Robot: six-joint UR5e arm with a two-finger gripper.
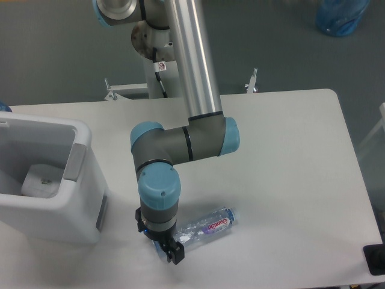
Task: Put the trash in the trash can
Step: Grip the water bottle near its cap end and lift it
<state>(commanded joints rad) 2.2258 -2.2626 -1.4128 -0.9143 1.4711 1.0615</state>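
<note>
The clear plastic bottle [207, 225] with a blue cap and purple-red label lies on its side near the table's front edge, cap pointing right. My gripper [160, 242] points down over the bottle's base end, its black fingers [175, 257] straddling that end and standing open; the base itself is hidden beneath them. The white trash can [55, 218] stands at the left, a short gap from the gripper. Inside it rests a white lump [41, 180], which looks like the tissue.
The arm's elbow [183, 142] hangs over the table's middle and its base post [162, 51] stands behind the table. A black object [375, 259] sits at the front right edge. A blue bag [340, 15] lies on the floor far right.
</note>
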